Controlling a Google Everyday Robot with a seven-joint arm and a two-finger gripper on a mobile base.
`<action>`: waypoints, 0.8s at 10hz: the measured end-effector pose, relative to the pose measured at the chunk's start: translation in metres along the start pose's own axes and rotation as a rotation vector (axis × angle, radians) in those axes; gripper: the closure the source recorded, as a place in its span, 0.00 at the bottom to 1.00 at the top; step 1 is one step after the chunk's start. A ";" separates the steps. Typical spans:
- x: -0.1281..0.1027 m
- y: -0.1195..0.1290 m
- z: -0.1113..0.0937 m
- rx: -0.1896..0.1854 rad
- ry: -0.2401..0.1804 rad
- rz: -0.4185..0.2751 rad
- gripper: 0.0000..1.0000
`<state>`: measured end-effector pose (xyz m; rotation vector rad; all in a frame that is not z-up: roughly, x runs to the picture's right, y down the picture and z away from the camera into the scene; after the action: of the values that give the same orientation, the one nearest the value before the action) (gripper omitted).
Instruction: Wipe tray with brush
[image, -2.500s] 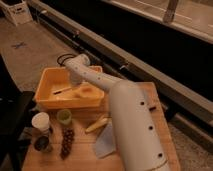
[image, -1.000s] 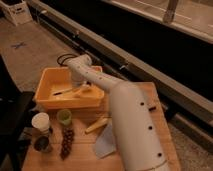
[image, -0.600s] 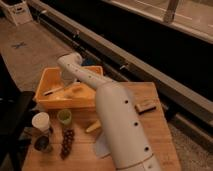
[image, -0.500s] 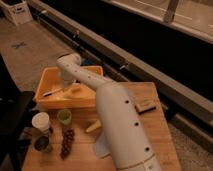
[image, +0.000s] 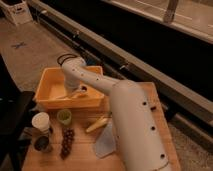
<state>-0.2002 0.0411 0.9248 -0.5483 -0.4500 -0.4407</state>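
While the white arm (image: 125, 115) reaches from lower right up into the tray (image: 47, 102), the pincer (image: 75, 92) sits low inside it, right of centre, closed on the brush (image: 67, 95). Brush lies near flat, long axis roughly left-right with slight tilt, white handle running left toward tray middle; which end carries the head, cannot tell. Tray is yellow-orange, at left-centre of frame on wooden worktop (image: 160, 115), long side running left-right. Below tray: white cup (image: 41, 121), green cup (image: 64, 117), dark grape bunch (image: 66, 142), small dark jar (image: 42, 144). Yellow banana-like item (image: 96, 124) beside arm, pale cloth (image: 103, 142) under it.
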 end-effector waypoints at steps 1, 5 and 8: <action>0.017 0.005 -0.005 -0.006 0.036 0.018 1.00; 0.048 -0.013 -0.011 0.008 0.089 0.024 1.00; 0.018 -0.042 -0.006 0.028 0.067 -0.052 1.00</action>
<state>-0.2055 0.0006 0.9464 -0.4939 -0.4065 -0.5007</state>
